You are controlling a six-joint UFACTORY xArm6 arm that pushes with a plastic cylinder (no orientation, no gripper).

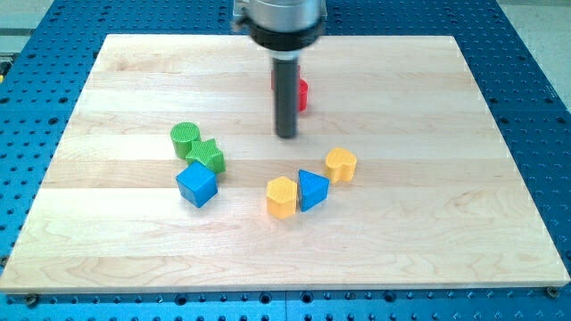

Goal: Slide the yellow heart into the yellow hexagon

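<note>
Camera view: light wooden tabletop (134, 250), planks running left-right, sits on a blue perforated base (535, 53) that shows on all sides. No fingers on this rig, just the dark rod; my tip (286, 136) is down on the board near centre, touching no block.

Yellow heart (341, 164) lies toward the view's bottom right of my tip, near it but apart. Yellow hexagon (281, 196) is below my tip, toward the view's bottom. Blue triangle (311, 189) sits between the two yellows, touching the hexagon, just beside the heart.

Red block (302, 94) partly hidden behind the rod, shape unclear. At the view's left: green cylinder (184, 139), green star-like block (208, 156) touching it, blue cube (196, 184) just below those.
</note>
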